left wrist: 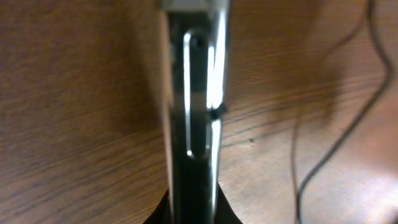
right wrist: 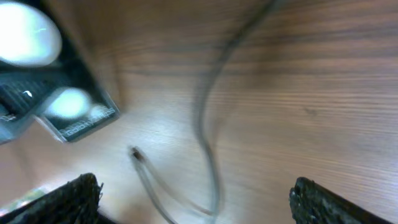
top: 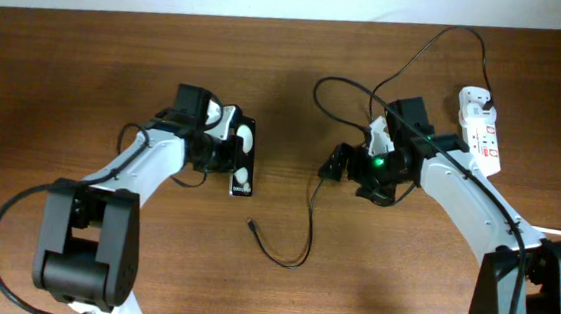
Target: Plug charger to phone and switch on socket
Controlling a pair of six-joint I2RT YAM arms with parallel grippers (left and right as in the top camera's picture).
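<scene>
You have one phone [top: 244,161] on the worktop [top: 67,60], and the left gripper [top: 230,155] has its jaws closed on it; the left wrist camera looks along its thin edge. You have one charger [right wrist: 204,124], a black cable that runs from the socket [top: 480,128] at the far right, loops across the wood and ends in one connector tip [top: 252,224], lying free just below the phone. There is one socket strip only. The right gripper [top: 338,165] hovers near the cable with its jaws wide and holds nothing.
</scene>
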